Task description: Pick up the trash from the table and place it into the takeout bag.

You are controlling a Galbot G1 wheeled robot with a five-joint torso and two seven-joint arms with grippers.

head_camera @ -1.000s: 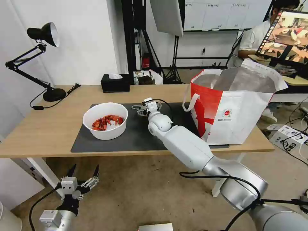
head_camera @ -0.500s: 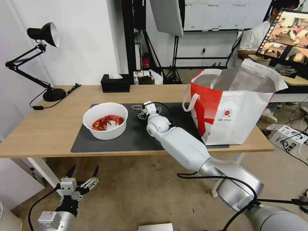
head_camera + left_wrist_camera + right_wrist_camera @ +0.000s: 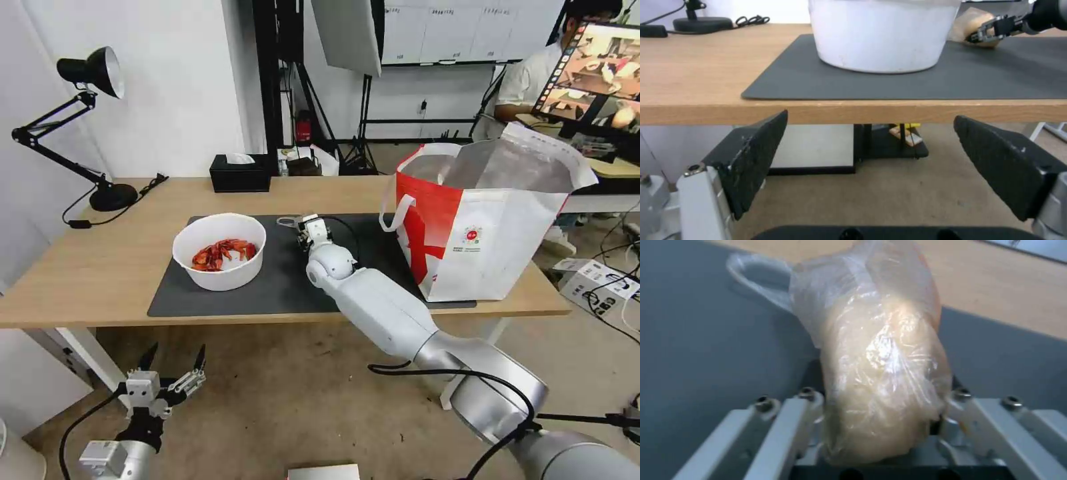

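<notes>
Right gripper [image 3: 882,426] clenched on bagged ball [image 3: 882,373], on the mat at bowl's [image 3: 219,251] three o'clock. Lift straight, clear bag [image 3: 490,220] rim before release. Left gripper [image 3: 871,160] spread, idle below table [image 3: 100,267].

Table layout
Bowl [image 3: 219,251] sits left on the mat [image 3: 280,283], bag [image 3: 487,220] on the right, tissue box [image 3: 240,173] behind, lamp [image 3: 80,127] far left.

Right hand [image 3: 301,229] lowered slightly toward mat [image 3: 280,283], wrist rolled so its white block now faces up. Fingers now clamp bagged ball [image 3: 882,373]. Right forearm swung slightly left.
</notes>
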